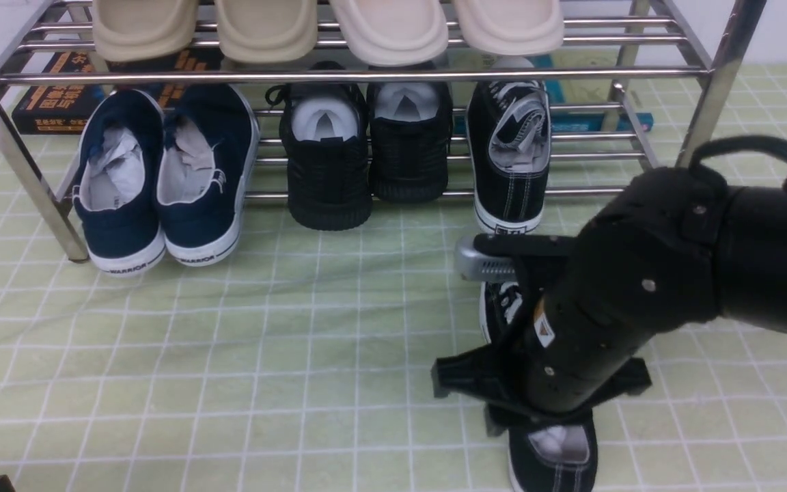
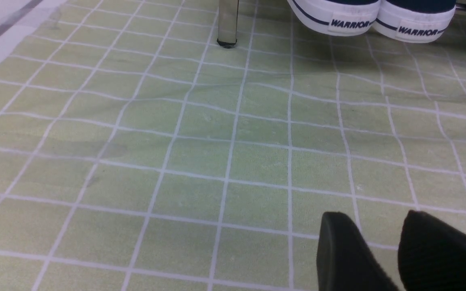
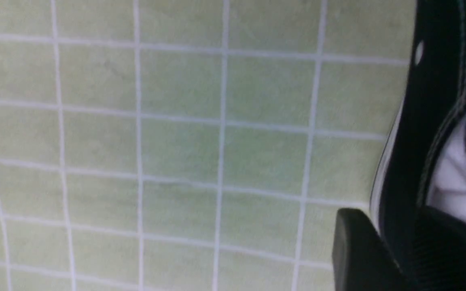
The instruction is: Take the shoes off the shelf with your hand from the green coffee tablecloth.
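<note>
One black sneaker (image 1: 552, 456) on green tablecloth (image 1: 264, 342), side wall between jaws of right tool (image 3: 395, 247), grip uncertain; left tool (image 2: 382, 254) parted, empty.

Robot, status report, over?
Left end effector open, empty. Right end effector astride black canvas sneaker on pale green grid cloth. Its mate on steel-tube shelf. Nothing blocking.

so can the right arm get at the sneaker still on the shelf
Probably yes: that sneaker sits heel-out on the shelf's lower tier, just beyond the right arm, nothing between them.
</note>
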